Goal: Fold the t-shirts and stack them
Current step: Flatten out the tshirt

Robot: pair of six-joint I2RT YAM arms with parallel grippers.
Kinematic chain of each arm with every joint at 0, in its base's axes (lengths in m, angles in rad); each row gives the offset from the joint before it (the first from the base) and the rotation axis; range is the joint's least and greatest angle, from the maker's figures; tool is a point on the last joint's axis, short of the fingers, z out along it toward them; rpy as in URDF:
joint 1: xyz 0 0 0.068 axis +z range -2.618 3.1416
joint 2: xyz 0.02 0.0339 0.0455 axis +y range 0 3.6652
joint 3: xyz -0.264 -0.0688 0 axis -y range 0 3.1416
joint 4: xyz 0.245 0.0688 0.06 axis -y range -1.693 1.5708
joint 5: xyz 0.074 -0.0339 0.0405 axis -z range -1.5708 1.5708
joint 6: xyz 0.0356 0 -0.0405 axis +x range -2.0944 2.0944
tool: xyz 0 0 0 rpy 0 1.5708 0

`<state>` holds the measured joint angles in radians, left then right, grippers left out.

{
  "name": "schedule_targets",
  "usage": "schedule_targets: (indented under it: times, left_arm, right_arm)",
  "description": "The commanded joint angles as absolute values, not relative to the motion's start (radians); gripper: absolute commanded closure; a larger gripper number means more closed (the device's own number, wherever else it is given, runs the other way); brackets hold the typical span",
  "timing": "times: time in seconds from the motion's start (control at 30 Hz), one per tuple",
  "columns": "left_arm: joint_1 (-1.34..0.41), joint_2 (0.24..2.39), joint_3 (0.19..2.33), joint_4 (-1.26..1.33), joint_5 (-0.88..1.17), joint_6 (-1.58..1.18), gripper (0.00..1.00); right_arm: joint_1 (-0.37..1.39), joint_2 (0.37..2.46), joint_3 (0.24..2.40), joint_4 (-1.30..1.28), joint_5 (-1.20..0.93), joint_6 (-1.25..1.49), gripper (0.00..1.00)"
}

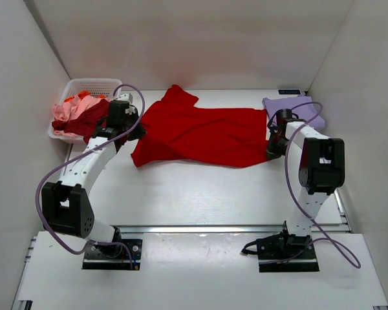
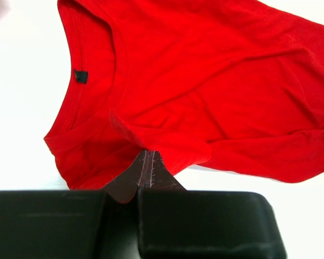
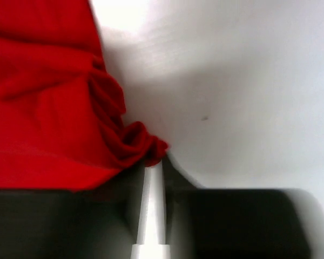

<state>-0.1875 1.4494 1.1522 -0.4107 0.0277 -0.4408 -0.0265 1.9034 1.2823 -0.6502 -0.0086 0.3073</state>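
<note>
Left end effector [image 2: 146, 162] pinches red t-shirt [image 1: 204, 134] beside basket [image 1: 90, 82].

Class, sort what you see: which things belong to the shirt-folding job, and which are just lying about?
Job: red t-shirt; lavender t-shirt; heap of shirts.
Lying about: white basket holding that heap; purple cables; small dark object behind the lavender one.

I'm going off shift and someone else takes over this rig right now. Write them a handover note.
Left gripper: shut on the red shirt's left end.
Right gripper: nearly closed at its bunched right end; grip unclear.
Red shirt lies spread mid-table, unfolded. Lavender shirt folded, back right. Other shirts in the basket, back left.
Done: lavender only.
Left: fold red, stack it on lavender, then the basket's.
</note>
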Motion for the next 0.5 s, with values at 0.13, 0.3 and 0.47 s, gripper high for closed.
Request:
schedule_targets:
  times: [0.13, 0.3, 0.47]
  left_arm:
    - [-0.195, 1.417, 1.193, -0.409, 0.04, -0.417, 1.0]
    - [-0.186, 1.364, 1.299, -0.448, 0.046, -0.437, 1.0]
    - [-0.184, 1.28, 1.425, -0.469, 0.05, -0.474, 1.0]
  right_arm:
    - [-0.006, 1.853, 1.313, -0.678, -0.006, 0.281, 1.0]
    - [0.018, 1.665, 1.305, -0.762, -0.031, 0.301, 0.99]
    - [0.018, 1.438, 1.334, -0.805, -0.098, 0.348, 1.0]
